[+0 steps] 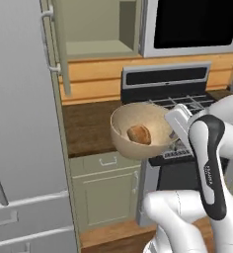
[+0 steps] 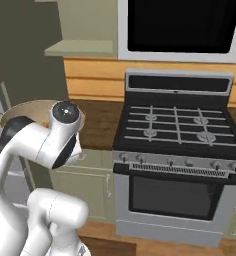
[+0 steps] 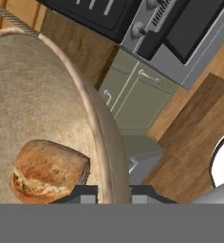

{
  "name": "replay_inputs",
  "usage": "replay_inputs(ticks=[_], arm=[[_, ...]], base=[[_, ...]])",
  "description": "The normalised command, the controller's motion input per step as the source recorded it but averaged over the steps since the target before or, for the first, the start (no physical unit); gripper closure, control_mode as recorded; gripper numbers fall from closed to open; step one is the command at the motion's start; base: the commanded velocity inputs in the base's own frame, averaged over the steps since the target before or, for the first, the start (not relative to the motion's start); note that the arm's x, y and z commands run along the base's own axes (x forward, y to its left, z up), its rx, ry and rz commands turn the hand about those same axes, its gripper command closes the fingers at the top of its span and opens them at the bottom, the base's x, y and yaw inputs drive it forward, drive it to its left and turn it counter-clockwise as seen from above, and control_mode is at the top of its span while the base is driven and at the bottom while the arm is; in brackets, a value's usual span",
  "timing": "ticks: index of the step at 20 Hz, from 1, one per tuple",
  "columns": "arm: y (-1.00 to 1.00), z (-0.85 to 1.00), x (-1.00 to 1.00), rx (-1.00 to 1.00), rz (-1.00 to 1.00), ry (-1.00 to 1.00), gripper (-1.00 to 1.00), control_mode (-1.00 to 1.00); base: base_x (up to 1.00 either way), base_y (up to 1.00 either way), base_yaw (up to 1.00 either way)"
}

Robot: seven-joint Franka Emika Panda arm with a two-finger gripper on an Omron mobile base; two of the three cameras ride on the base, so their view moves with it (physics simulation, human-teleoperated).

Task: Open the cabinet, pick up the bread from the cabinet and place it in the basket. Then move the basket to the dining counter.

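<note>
gripper (image 3: 113,193) clamped on the basket (image 1: 123,129) rim, one fingertip inside the wall, one outside; basket held in the air in front of the short wood countertop (image 1: 89,123), beside the stove (image 2: 177,130); bread (image 1: 139,134) sits in the basket bottom; cabinet (image 1: 96,29) door open above, shelf bare

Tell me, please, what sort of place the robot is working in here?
Very likely a home kitchen: a gas stove with an oven below, an open wall cabinet over a dark wood countertop, and a tall grey fridge alongside.
</note>
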Motion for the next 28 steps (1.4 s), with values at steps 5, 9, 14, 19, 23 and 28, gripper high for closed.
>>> replay_inputs(ticks=[5,9,14,19,23,28], arm=[[0.0,0.0,0.0,0.0,0.0,0.0,1.0,1.0],[0.0,0.0,0.0,0.0,0.0,0.0,1.0,1.0],[0.0,0.0,0.0,0.0,0.0,0.0,1.0,1.0],[0.0,0.0,0.0,0.0,0.0,0.0,1.0,1.0],[0.0,0.0,0.0,0.0,0.0,0.0,1.0,1.0],[0.0,0.0,0.0,0.0,0.0,0.0,1.0,1.0]], base=[[-0.41,-0.84,-0.48],[-0.01,-0.95,-0.69],[0.01,-0.73,-0.8],[0.01,-0.66,-0.83],[0.0,-0.52,-0.85],[0.0,-0.5,-0.86]])
